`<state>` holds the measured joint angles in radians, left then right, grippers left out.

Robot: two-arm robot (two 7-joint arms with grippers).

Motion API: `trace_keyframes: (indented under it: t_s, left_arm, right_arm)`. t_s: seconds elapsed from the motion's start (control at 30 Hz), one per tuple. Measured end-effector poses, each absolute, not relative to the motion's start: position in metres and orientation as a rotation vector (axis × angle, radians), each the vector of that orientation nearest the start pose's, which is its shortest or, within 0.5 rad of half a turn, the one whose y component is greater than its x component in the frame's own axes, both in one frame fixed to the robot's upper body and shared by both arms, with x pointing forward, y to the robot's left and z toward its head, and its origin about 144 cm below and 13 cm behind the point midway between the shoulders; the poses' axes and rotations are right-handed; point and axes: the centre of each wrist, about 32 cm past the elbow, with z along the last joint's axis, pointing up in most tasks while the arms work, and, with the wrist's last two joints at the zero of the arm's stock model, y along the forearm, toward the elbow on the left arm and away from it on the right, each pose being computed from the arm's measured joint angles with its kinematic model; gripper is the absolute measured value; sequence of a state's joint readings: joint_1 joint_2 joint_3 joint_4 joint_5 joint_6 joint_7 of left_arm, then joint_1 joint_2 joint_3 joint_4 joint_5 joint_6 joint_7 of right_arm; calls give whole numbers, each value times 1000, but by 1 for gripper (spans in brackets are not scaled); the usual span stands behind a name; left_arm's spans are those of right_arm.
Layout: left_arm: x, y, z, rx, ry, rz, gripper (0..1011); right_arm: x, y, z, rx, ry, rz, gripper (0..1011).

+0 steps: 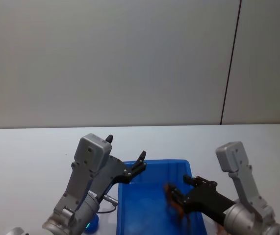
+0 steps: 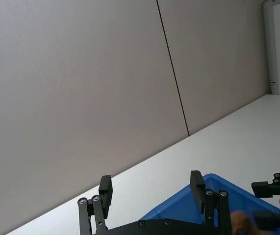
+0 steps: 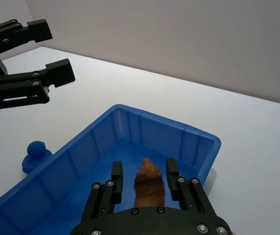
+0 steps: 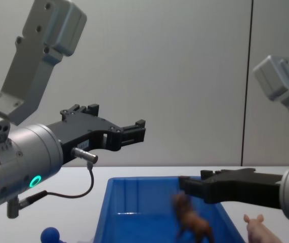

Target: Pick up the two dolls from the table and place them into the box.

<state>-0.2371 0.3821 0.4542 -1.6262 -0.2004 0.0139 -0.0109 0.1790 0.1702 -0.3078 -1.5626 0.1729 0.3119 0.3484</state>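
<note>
The lion (image 3: 148,188) is low inside the box (image 3: 154,134), between the right gripper's (image 3: 143,166) spread fingers with a gap on each side. The pig (image 4: 258,229) lies on the white worktop (image 1: 27,147) just right of the box. The left gripper (image 1: 126,148) hovers above the box's far left corner, its fingers apart and empty. A plain grey wall (image 1: 105,58) stands behind the box.

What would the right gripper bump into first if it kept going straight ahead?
Probably the lion, right between the right gripper's open fingers. Depth is unclear: it may sit lower, and then the blue box's inner wall comes first.
</note>
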Motion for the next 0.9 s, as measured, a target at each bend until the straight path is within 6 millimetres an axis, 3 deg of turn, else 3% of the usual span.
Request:
trace_keyframes:
  t_s: [0.47, 0.63, 0.9]
  left_arm:
    - [492, 198, 1204, 61, -268, 1124, 1001]
    - [492, 198, 1204, 61, -268, 1124, 1001]
    - [492, 198, 1204, 61, -268, 1124, 1001]
  right_arm:
    - [499, -178, 1189, -162, 98, -935, 920]
    - [496, -181, 1192, -152, 84, -961, 1001]
    - [485, -188, 1197, -138, 70, -1021, 1001]
